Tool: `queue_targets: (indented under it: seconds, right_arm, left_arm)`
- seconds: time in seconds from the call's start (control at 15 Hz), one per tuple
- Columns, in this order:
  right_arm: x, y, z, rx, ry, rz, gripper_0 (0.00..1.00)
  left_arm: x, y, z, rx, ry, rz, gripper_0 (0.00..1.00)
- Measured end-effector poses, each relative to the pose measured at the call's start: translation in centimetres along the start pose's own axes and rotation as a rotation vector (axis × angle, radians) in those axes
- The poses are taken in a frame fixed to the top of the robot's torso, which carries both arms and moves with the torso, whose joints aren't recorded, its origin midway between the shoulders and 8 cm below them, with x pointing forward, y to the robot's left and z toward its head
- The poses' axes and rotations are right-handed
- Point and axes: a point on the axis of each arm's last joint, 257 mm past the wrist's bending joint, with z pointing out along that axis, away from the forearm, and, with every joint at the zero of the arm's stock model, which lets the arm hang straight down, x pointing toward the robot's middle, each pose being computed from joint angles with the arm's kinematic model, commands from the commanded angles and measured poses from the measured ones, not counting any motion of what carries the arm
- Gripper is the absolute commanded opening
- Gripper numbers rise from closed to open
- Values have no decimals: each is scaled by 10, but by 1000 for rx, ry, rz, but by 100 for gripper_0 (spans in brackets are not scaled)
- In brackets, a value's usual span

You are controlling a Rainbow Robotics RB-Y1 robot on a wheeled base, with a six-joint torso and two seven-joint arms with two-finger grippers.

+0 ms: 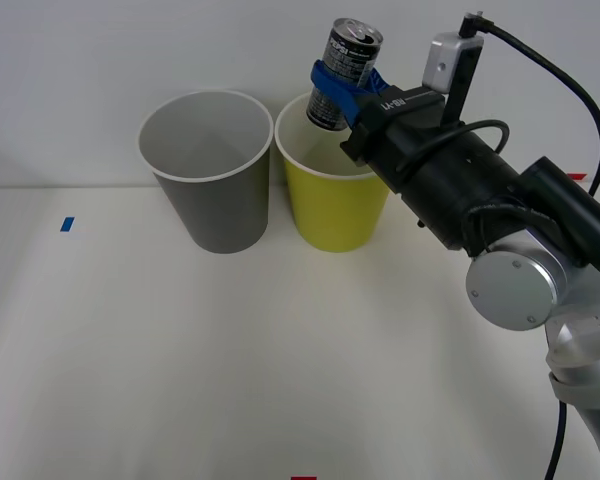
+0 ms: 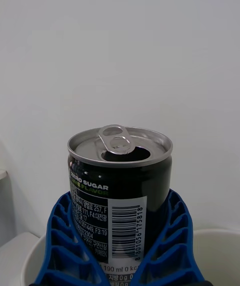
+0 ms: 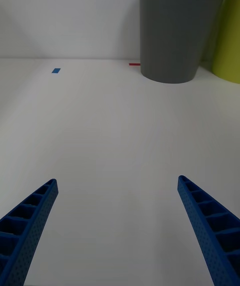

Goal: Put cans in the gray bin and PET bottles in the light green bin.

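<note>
My right gripper [image 1: 340, 93] is shut on a small black can [image 1: 347, 58] and holds it upright in the air, over the back rim of the light green bin [image 1: 332, 205]. The gray bin [image 1: 210, 175] stands just left of the green one, almost touching it. The right wrist view shows the can [image 2: 120, 186] between blue fingers [image 2: 62, 246], its silver top opened, with a white bin rim [image 2: 220, 243] below. My left gripper [image 3: 117, 231] is open low over the table, facing the gray bin [image 3: 177, 26] and the light green bin [image 3: 229, 31].
The white table [image 1: 180, 350] carries a blue tape mark [image 1: 67, 224] at the left and a red mark [image 1: 303, 478] at the front edge. A white wall stands right behind the bins.
</note>
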Motion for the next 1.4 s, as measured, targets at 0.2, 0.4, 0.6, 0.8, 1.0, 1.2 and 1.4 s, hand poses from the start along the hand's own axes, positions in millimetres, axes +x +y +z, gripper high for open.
queue_targets:
  seconds: [0.2, 0.4, 0.6, 0.8, 1.0, 1.2, 1.4]
  right_arm:
    - [5, 10, 36, -35, 18, -23, 0]
    - [22, 29, 59, -87, 101, -48, 0]
    - [22, 54, 73, -135, 155, -61, 0]
    - [23, 67, 78, -155, 174, -66, 0]
    - [33, 73, 87, -165, 201, -79, 0]
    - [56, 67, 109, -143, 227, -75, 0]
    - [67, 71, 131, -134, 242, -89, 0]
  left_arm:
    - [0, 0, 0, 0, 0, 0, 82]
    - [0, 0, 0, 0, 0, 0, 82]
    - [0, 0, 0, 0, 0, 0, 82]
    - [0, 0, 0, 0, 0, 0, 82]
    - [0, 0, 0, 0, 0, 0, 82]
    - [0, 0, 0, 0, 0, 0, 82]
    - [0, 0, 0, 0, 0, 0, 82]
